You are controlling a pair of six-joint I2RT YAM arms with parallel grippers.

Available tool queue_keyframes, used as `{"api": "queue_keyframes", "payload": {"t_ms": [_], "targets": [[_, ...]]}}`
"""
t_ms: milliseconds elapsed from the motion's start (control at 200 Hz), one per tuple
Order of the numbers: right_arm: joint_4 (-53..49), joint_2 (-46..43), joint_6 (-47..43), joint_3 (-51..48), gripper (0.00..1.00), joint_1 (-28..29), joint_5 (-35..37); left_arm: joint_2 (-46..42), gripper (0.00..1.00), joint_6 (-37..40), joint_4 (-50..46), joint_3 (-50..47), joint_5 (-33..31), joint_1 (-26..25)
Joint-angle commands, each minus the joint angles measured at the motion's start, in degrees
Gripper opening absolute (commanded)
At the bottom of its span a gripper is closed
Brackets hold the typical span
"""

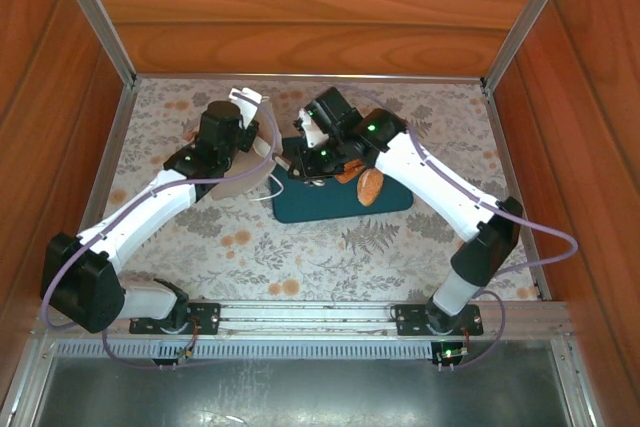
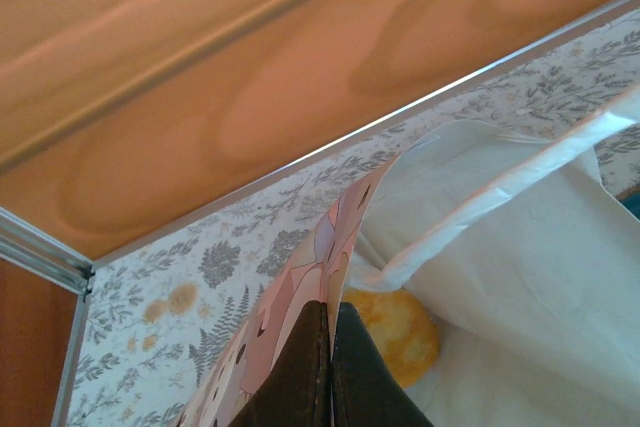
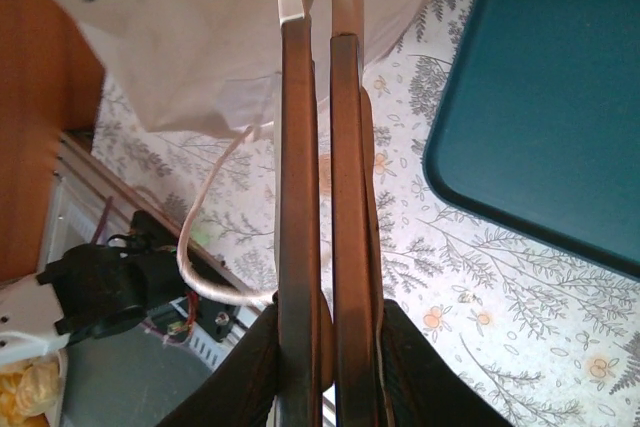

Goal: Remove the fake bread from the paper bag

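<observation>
Wood-panelled walls box in a counter point(image 1: 300, 257) covered in a grey-and-orange floral print, seen from overhead. Both arms reach toward the middle of that view and meet at the paper bag point(image 1: 262, 147), held between them just left of centre.

The left arm point(image 1: 150, 209) comes in from the lower left. In its wrist view the left jaws are together at the bottom centre of the frame, pinched on the bag's patterned pink rim. Beyond them the bag's white inside opens, and one pale gold piece of fake bread point(image 2: 398, 332) lies in it, just right of the jaws.

The right arm point(image 1: 440, 182) comes in from the right. In its wrist view the right jaws run up the middle, nearly closed, gripping a thin edge of the bag at the top of the frame. A white loop handle point(image 3: 205, 247) hangs to their left.

A dark teal tray point(image 1: 310, 209) lies just below centre in the overhead view, close beside the bag. An orange roll point(image 1: 370, 185) rests on its upper right part.
</observation>
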Motion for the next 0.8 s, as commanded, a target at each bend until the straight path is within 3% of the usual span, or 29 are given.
{"api": "queue_keyframes", "payload": {"t_ms": [0,155,460,795], "targets": [[0.4,1.9,-0.5,1.7,0.23,0.4,2.4,-2.2,0.0,0.0,2.1,0.7,-1.3,-1.0],[-1.3,3.4,0.3,0.7,0.23,0.3,6.8,-3.4,0.0,-0.4,2.1,0.1,-1.6,-1.4],[4.9,3.7,3.4,-3.8,0.26,-0.4,10.0,-3.2,0.0,-1.3,2.1,-1.4,-4.3,-4.1],[13.4,3.3,5.1,-6.5,0.33,-1.5,3.9,-0.9,0.0,-3.1,0.4,-1.2,-5.2,-4.8]]}}
